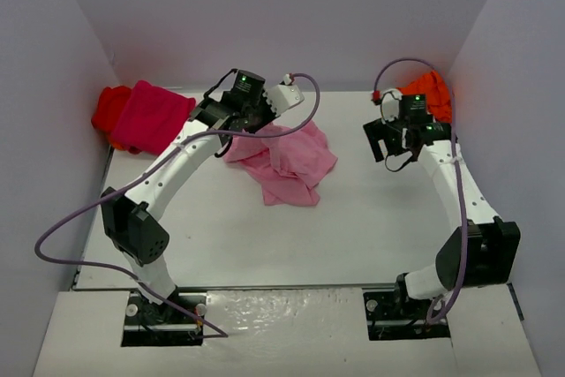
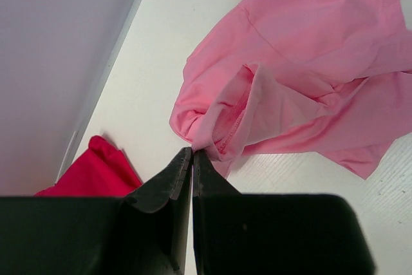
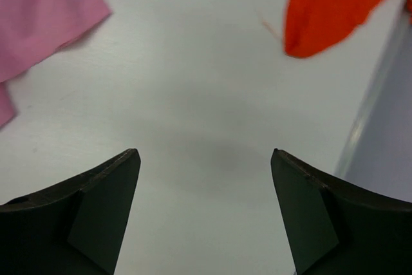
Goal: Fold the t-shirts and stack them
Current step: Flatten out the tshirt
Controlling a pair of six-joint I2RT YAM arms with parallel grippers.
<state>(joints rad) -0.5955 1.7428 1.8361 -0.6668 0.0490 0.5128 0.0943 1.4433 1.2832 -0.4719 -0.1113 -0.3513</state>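
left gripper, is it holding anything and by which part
The left gripper is shut on the light pink t-shirt, pinching a bunched fold of its hemmed edge.

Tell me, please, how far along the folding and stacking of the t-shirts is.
Apparently done: the magenta t-shirt lies flattish, partly over the red t-shirt, in the far left corner. In hand: the left pincer is shut on a hem of the crumpled light pink t-shirt; the right pincer is open, holding nothing. Left: folding the pink one and the bunched orange t-shirt, then stacking.
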